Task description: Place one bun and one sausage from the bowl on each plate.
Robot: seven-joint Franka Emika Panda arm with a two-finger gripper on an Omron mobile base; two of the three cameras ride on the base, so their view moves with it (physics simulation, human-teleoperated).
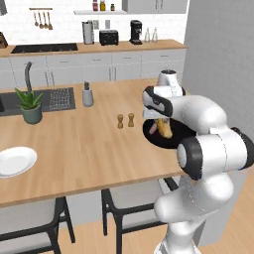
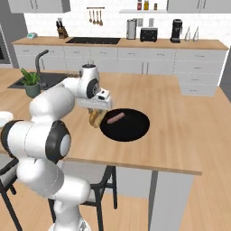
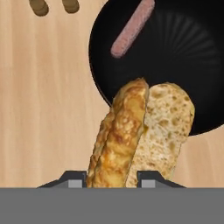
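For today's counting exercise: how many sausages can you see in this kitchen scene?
1. The sausage lies in the black bowl, apart from the bun gripped in the jaws near the bowl's edge. Others could be hidden behind the arm.

We see potted plant (image 1: 30,105) near sink faucet (image 1: 28,74) on island counter (image 1: 74,149). Grey bottle (image 1: 87,94) upright beside drying mat (image 1: 61,98). Two small shakers (image 1: 125,120) side by side mid-counter. Toaster (image 1: 108,37), coffee machine (image 1: 135,31) on back counter. Chairs (image 1: 126,203) tucked under island.
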